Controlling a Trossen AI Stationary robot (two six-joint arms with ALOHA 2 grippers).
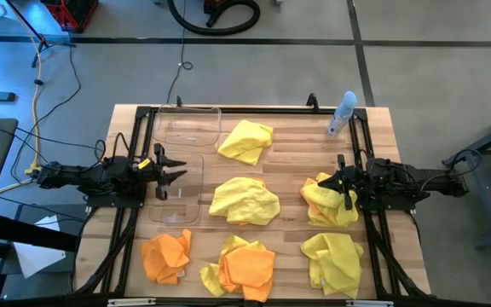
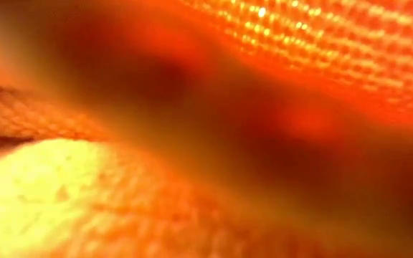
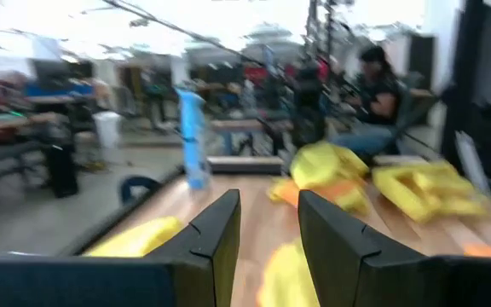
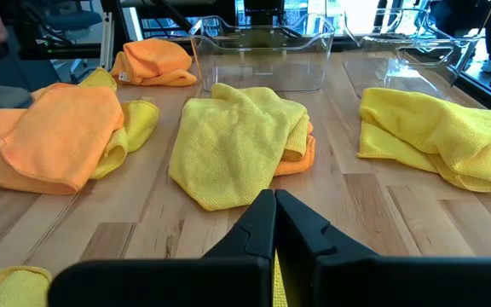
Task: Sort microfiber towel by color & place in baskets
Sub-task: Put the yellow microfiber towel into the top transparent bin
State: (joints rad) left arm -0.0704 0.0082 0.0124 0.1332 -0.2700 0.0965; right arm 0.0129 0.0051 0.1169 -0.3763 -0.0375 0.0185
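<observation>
1. The towels lie in loose heaps across the desk (image 1: 288, 141), colours still mixed, so sorting has hardly begun: a yellow towel (image 1: 246, 141) at the far middle, another yellow heap (image 1: 244, 201) in the centre, an orange towel (image 1: 166, 255) at the near left, an orange-and-yellow pile (image 1: 239, 266) at the near middle, and a yellow towel (image 1: 334, 260) at the near right.
2. Both baskets sit empty at the left side, the far basket (image 1: 187, 128) just beside the near basket (image 1: 177, 189), probably so each can take one colour within the left arm's reach.
3. A spray bottle (image 1: 342, 114) stands at the far right, well apart from the baskets.
4. The left gripper (image 1: 171, 170) hangs over the near basket with its fingers spread apart and nothing between them.
5. The right gripper (image 1: 345, 193) hangs over a yellow-and-orange heap (image 1: 329, 201) at the right; its fingers (image 4: 254, 230) are pressed together, and a sliver of yellow below them suggests it may be pinching that cloth, though the hold is not clear.
6. The low view is blocked by orange and yellow fabric against the lens.
</observation>
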